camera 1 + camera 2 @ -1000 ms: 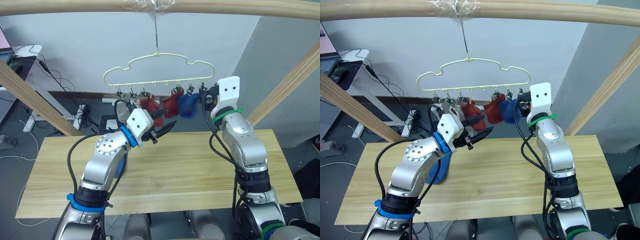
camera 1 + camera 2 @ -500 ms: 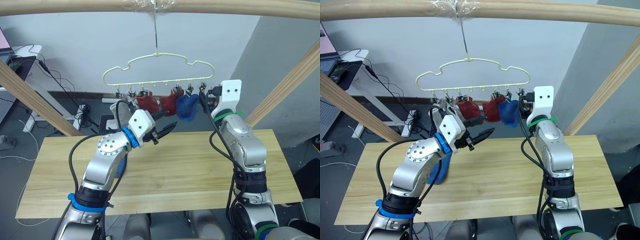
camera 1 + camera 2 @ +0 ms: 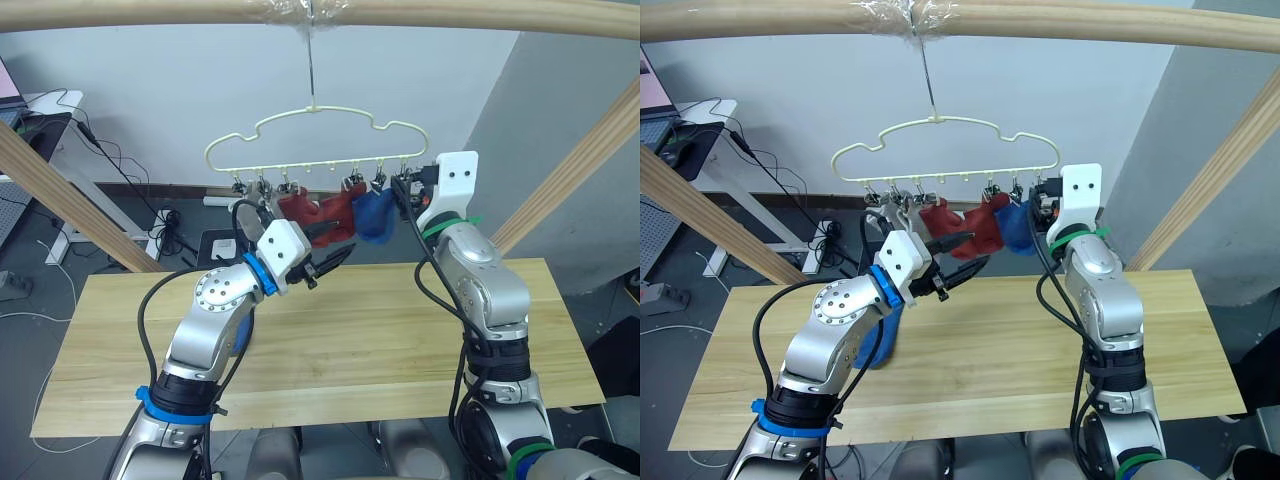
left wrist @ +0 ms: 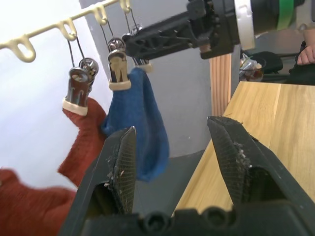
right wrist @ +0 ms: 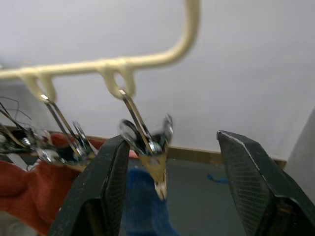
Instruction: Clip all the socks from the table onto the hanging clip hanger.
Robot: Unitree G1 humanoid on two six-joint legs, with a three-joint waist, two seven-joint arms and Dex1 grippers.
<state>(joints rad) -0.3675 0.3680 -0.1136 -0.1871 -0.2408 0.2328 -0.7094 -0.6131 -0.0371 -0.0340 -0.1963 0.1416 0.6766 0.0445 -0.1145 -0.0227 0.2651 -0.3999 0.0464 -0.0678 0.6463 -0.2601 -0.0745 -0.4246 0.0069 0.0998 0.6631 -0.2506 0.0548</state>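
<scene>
Clip hanger [image 3: 318, 140] hangs from pole; two red socks [image 3: 318, 212] and blue sock [image 3: 376, 214] clipped on. Right gripper [image 5: 170, 162] jaws spread around empty end clip [image 5: 147, 142]. Left gripper [image 4: 172, 162] jaws spread, empty, just below socks. Another blue sock [image 3: 878, 340] on tabletop [image 3: 380, 330].

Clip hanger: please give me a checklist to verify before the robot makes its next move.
1. Hanger hooked on the pole: ok.
2. Blue sock held in a clip: ok.
3. Red socks clipped: ok.
4. Right gripper open around the end clip, which holds no sock: ok.
5. Left gripper open and holding nothing: ok.
6. Second blue sock lies on the table behind the left arm: not ok, unclipped. Grey socks: cannot tell.
</scene>
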